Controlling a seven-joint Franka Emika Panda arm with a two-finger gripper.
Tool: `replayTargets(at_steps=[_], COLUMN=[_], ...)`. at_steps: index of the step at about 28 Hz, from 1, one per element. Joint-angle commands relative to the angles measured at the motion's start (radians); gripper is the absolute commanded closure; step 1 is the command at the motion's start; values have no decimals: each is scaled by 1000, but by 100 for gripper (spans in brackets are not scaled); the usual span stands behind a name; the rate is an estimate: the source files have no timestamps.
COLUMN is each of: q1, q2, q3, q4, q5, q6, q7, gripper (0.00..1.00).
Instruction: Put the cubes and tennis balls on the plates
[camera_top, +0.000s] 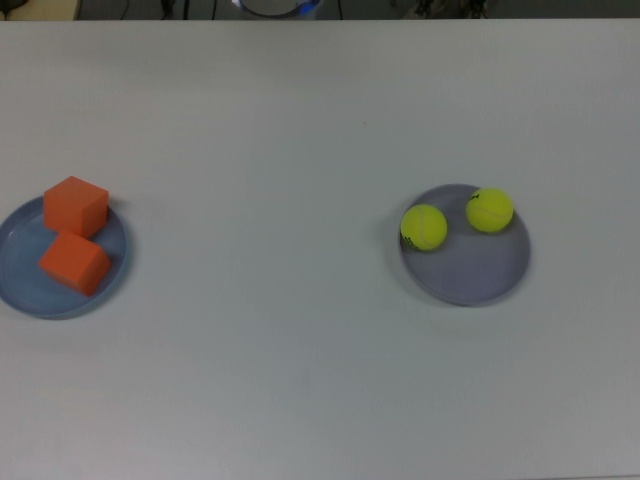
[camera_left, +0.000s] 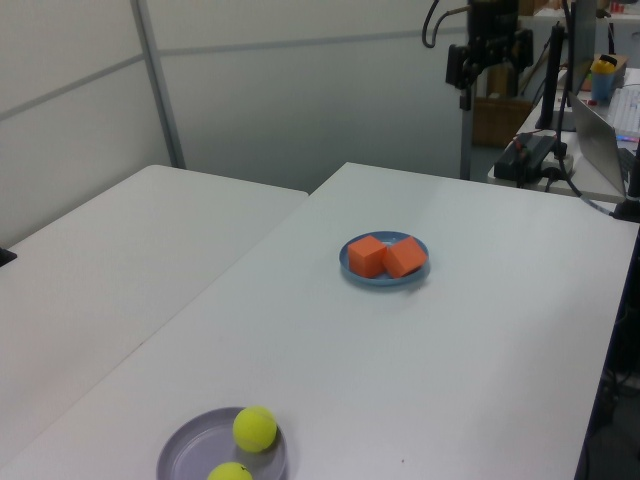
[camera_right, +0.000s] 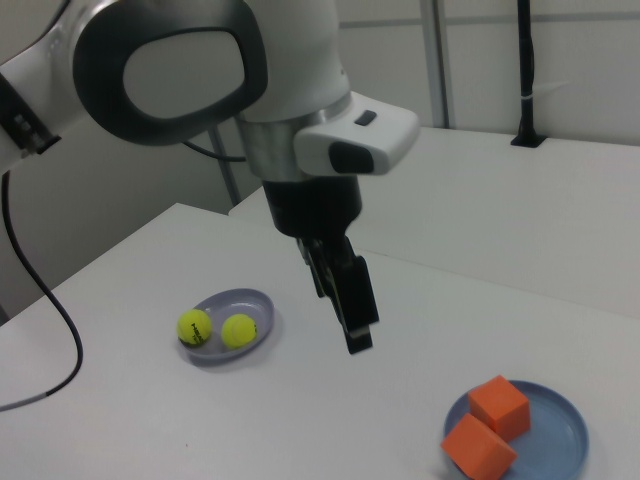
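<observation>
With both solid orange matte cubes on the round light blue plate and both fuzzy yellow-green tennis balls on the lavender plate, nothing looks left to grab. End effector hangs above the white worktop between the plates, carrying nothing; its fingers are fully open.

Light is flat and even across the white table in the top view, apparently from overhead, with no hard glare. Shadows are faint: just a soft grey smudge hugging the tennis balls on the lavender plate. The orange cubes read saturated, edges a touch soft (the whole top view is slightly hazy). A small blue-white glow sits at the top view's upper edge. In the left view, the wall behind is dimmer and greyer than the tabletop. In the right view, the arm looms close, its white shell bright, dark panels glossy; the blue plate casts a thin shadow.
</observation>
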Motion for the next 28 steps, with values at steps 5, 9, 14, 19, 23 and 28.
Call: replayTargets(at_steps=[5, 9, 14, 19, 23, 28], q1=[366, 383, 415, 481, 511, 521], q2=[-21, -23, -12, 6, 14, 31], q3=[-281, -281, -280, -277, -272, -240], q4=[-16, -16, -21, -19, -21, -21], q5=[-11, -7, -3, -3, -2, -3], q6=[-16, -22, -14, -8, 12, 55], q7=[-20, -22, -29, -29, -31, -32], gripper=[0, 0, 0, 0, 0, 0])
